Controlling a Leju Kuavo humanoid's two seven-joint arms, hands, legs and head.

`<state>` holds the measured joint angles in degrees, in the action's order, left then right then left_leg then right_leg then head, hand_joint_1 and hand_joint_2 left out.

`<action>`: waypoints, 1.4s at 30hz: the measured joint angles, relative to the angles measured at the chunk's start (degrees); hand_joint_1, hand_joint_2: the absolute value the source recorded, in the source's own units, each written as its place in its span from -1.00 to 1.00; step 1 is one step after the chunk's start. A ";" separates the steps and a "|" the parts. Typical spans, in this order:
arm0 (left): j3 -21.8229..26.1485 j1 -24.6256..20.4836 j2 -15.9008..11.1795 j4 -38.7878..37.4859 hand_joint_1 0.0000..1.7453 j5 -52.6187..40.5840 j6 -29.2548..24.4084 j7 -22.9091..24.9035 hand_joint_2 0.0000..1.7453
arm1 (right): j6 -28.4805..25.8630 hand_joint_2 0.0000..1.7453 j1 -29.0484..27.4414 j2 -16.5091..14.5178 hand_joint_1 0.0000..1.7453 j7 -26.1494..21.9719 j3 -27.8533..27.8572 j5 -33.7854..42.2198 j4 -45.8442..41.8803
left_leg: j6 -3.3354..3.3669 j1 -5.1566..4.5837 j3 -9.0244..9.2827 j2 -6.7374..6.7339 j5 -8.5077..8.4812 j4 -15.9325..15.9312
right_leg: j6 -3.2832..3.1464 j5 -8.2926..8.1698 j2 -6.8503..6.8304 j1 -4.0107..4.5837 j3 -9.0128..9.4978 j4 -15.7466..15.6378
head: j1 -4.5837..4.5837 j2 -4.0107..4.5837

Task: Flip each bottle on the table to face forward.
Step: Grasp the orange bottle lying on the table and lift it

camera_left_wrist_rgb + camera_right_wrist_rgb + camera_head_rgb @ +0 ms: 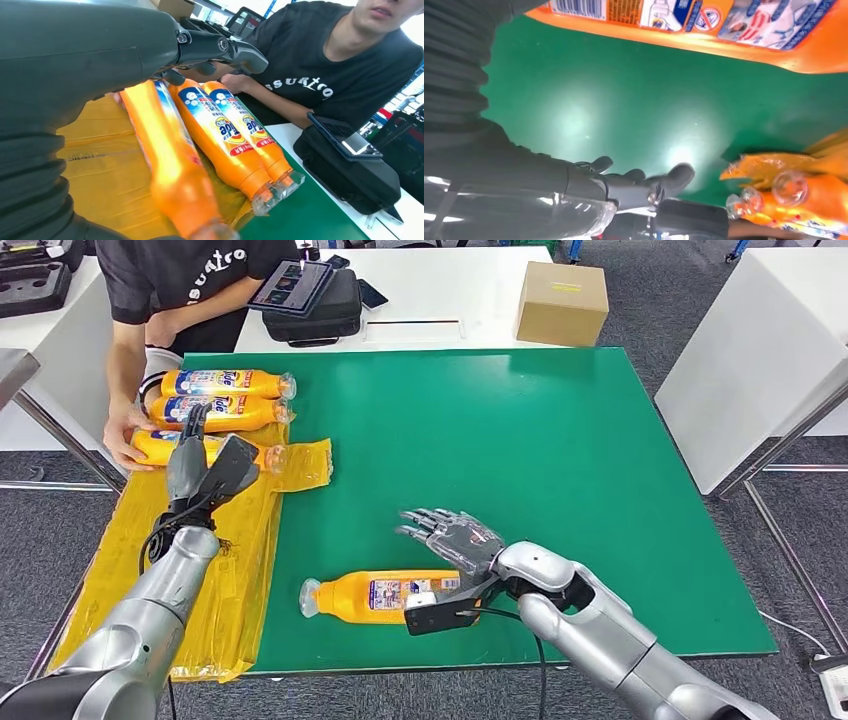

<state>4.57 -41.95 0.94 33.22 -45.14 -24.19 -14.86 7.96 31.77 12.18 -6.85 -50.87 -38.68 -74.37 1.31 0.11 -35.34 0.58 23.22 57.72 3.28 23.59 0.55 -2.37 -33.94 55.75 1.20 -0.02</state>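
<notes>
Mid-task, two fronts at once. Down at the near edge of the green table (560, 470), one orange detergent bottle (385, 596) lying on its side, clear cap pointing to the robot's left, a label with barcode and small print turned up — probably the back face, so likely still to be flipped. Right robot hand (455, 540) hovering just beyond it, fingers spread, holding nothing; from the head view, thumb side close to the bottle's body, contact hard to call.

Over at the far left, three more orange bottles on a crinkled yellow plastic sheet (230, 590): far bottle (228, 383) and middle bottle (222, 412) side by side, blue-and-white front logos up, caps to the right. Nearest bottle (262, 454) showing mostly orange, label partly visible, partly hidden behind the left robot hand (205, 470). Left fingers apart, above that bottle, nothing clamped. A person's hand (125, 435) resting at the bottles' bases.

Judgement: reach-and-grasp stage, no roll begun. Next move calls for fingers closing round a bottle's body, then a half turn along its long axis until the logo faces up.

Bottles glossy, smooth, round in section — apt to roll or slip under a loose grip.
</notes>
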 joint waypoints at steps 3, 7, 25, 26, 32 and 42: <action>0.03 0.21 -0.23 -0.24 -1.00 0.54 -0.17 -0.02 1.00 | -2.24 1.00 -1.31 0.62 -1.00 0.59 0.32 3.36 -3.81 | 0.00 0.00 0.00 -0.01 0.00 0.00 | 0.00 0.00 0.02 0.00 -0.02 0.00 | 0.02 0.02; 0.04 0.29 -0.30 -0.63 -1.00 0.62 -0.46 0.02 1.00 | -4.52 1.00 -3.06 1.27 -1.00 1.47 1.90 6.36 -8.80 | 0.00 0.00 -0.02 0.01 0.01 0.00 | 0.00 0.01 -0.01 0.00 -0.04 -0.01 | 0.01 0.01; 0.04 0.30 0.00 -1.77 -1.00 0.60 -1.03 0.69 1.00 | -1.42 1.00 -6.65 3.51 -1.00 2.42 3.33 8.98 -13.01 | 0.01 -0.01 -0.02 -0.01 0.00 0.00 | 0.00 0.00 0.01 0.00 -0.03 -0.01 | 0.01 0.02; 0.04 0.30 0.00 -1.77 -1.00 0.60 -1.03 0.69 1.00 | -1.42 1.00 -6.65 3.51 -1.00 2.42 3.33 8.98 -13.01 | 0.01 -0.01 -0.02 -0.01 0.00 0.00 | 0.00 0.00 0.01 0.00 -0.03 -0.01 | 0.01 0.02; 0.05 0.32 0.17 -1.81 -1.00 0.65 -1.04 0.48 1.00 | -1.77 1.00 -6.78 3.52 -1.00 2.90 2.38 7.69 -11.04 | 0.01 -0.01 -0.03 -0.01 0.00 0.00 | 0.00 0.00 0.01 0.00 -0.03 -0.01 | 0.01 0.02; 0.04 0.40 0.57 -1.86 -1.00 1.89 -1.73 -0.42 1.00 | -2.95 1.00 -4.31 -1.65 -1.00 3.33 -2.60 6.46 3.39 | 0.03 -0.01 -0.05 0.00 -0.01 -0.01 | 0.00 0.00 0.00 0.00 -0.02 0.00 | 0.01 0.02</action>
<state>4.62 -41.56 1.51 31.35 -43.25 -25.92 -15.28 5.01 27.45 10.53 -3.52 -53.47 -32.22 -70.98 1.33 0.10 -35.39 0.58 23.20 57.72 3.28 23.59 0.55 -2.37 -33.97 55.75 1.20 -0.01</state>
